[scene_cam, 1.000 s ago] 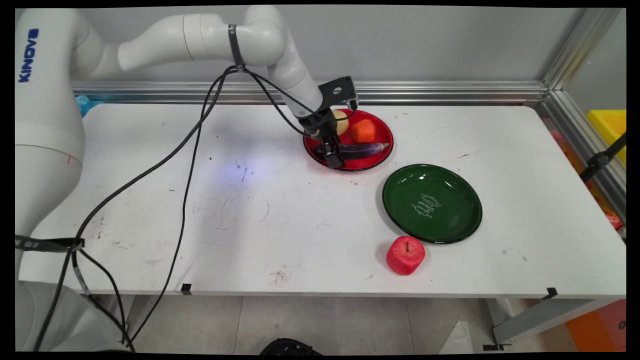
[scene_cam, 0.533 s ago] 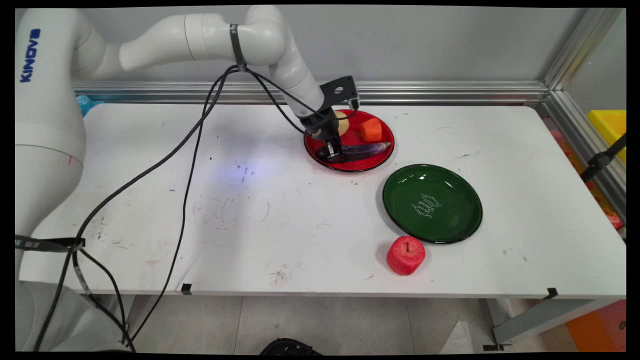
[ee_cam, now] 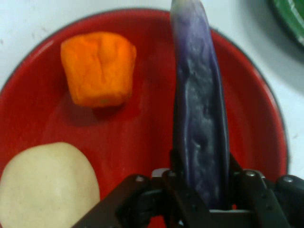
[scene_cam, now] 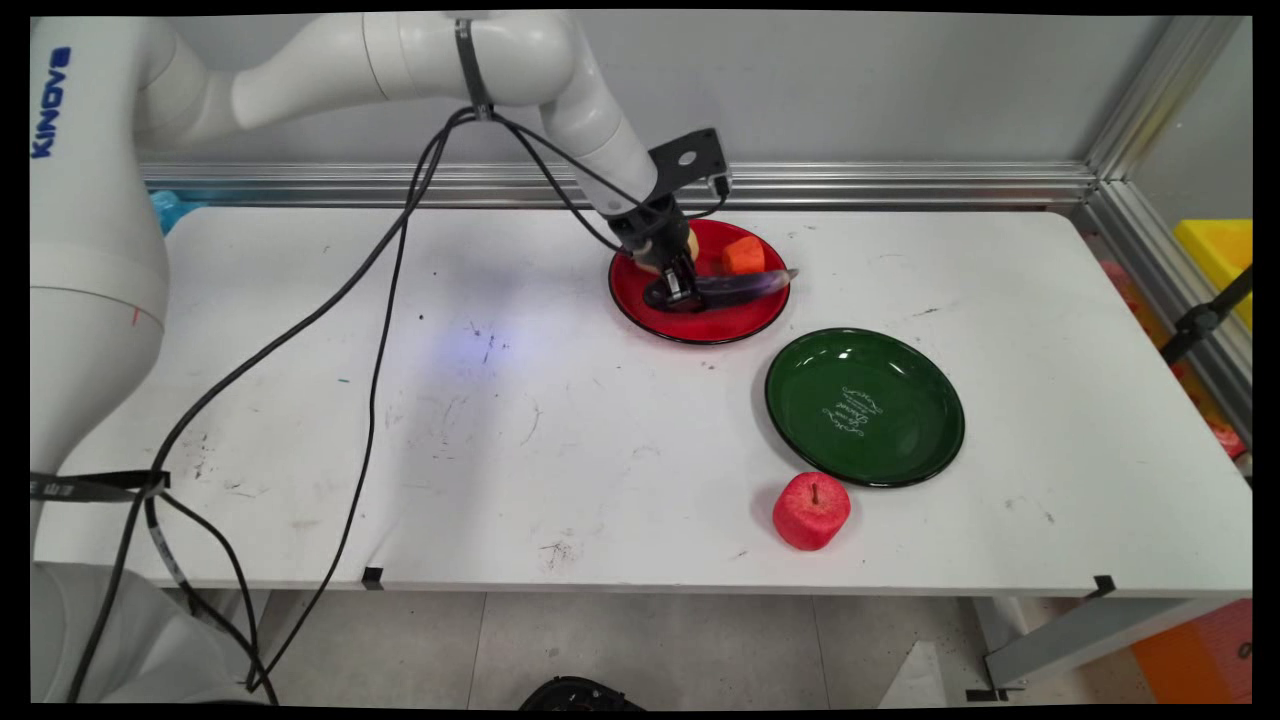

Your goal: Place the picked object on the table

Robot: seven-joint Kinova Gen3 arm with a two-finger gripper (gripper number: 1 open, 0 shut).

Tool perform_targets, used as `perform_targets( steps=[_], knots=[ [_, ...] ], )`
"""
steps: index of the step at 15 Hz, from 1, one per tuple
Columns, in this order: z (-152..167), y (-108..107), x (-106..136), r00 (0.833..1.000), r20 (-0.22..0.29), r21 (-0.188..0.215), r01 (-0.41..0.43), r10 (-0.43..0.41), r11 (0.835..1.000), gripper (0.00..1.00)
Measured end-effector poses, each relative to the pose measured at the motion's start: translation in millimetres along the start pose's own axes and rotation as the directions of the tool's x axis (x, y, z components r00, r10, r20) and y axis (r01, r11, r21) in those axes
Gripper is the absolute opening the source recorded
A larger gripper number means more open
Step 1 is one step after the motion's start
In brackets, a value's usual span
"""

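Note:
My gripper [scene_cam: 678,291] [ee_cam: 202,187] is shut on the left end of a long purple eggplant [scene_cam: 735,286] [ee_cam: 199,109]. The eggplant hangs just above the red plate [scene_cam: 715,322] [ee_cam: 142,137], with its far tip reaching over the plate's right rim. An orange chunk [scene_cam: 743,256] [ee_cam: 98,69] lies on the plate behind the eggplant. A pale round potato-like piece [scene_cam: 690,243] [ee_cam: 45,185] sits on the plate's far left, mostly hidden by the hand in the main view.
A green plate [scene_cam: 865,406] [ee_cam: 292,16] lies to the front right of the red one. A red apple [scene_cam: 811,510] stands near the table's front edge, just below the green plate. Black cables [scene_cam: 380,330] hang from the arm over the table's left half.
The gripper closed on the eggplant's left end and rose slightly, shifting back and right with it. The eggplant's tip now pokes past the plate's right rim.

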Motion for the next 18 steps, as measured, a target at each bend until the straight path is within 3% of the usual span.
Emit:
perform_targets(
  steps=[7,11,18],
  knots=[
    [-42.8,38.8,5.8,1.000,-0.023,-0.071,0.013,-0.015,0.997,0.00],
    [-56.2,64.5,-12.7,1.000,-0.022,-0.096,0.016,-0.018,0.995,0.00],
    [-60.5,90.4,-55.8,1.000,-0.004,-0.102,0.006,-0.007,0.995,0.00]
  ],
)
